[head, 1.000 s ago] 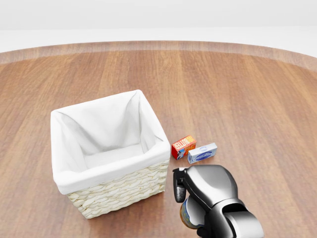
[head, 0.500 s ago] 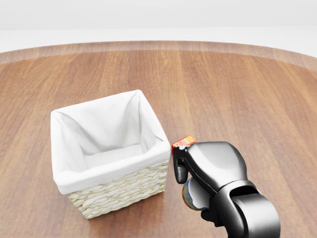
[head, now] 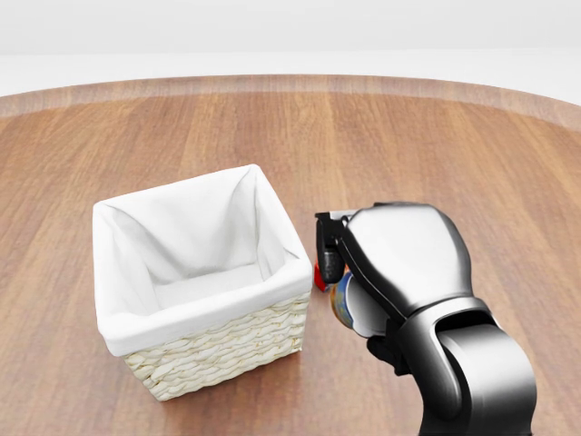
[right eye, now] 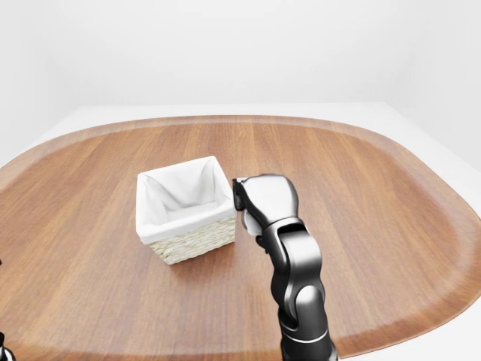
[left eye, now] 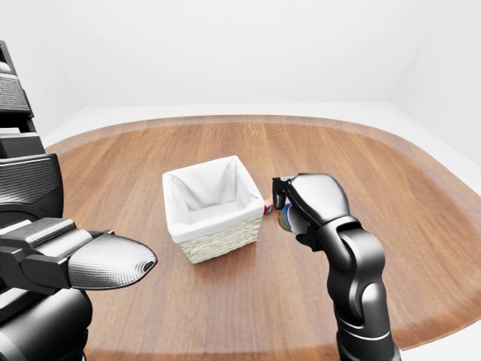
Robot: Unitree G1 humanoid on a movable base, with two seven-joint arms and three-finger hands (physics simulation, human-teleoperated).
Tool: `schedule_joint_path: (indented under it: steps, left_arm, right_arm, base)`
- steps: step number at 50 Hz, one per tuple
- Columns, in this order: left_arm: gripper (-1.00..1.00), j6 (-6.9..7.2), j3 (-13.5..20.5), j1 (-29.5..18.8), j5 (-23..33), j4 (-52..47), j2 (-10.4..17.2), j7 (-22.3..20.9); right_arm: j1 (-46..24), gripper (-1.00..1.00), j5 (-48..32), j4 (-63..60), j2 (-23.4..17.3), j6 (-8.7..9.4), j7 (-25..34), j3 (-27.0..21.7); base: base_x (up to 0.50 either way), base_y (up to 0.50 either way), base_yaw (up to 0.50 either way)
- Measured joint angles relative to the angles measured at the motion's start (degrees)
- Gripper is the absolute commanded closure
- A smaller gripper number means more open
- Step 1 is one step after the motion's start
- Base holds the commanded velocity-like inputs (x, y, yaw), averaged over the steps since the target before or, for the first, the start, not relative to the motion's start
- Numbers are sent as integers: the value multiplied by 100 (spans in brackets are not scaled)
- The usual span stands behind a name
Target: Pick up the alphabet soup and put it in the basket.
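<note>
One right hand (head: 363,272) does the work, its dark fingers (head: 329,259) curled around the alphabet soup (head: 343,304), which shows as a sliver of can beneath the palm. Just left of it in the head view stands the basket (head: 218,350). A red box (head: 318,275) peeks out behind the fingers.

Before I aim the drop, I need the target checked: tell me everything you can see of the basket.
The basket is square, of pale woven wicker, with a white cloth liner folded over its rim. It stands upright on the wooden table, open-topped, and nothing shows inside. Nothing touches it; the right hand is just to its right in the head view.
</note>
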Motion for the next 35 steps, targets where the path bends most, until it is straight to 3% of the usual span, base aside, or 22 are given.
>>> schedule_joint_path:
  steps: [35]
  left_arm:
    - [-100,0,-44,21,22,0,16,-10]
  right_arm:
    - [-1178,95,-346,-220,411,0,0,114]
  base:
    - [0,0,0]
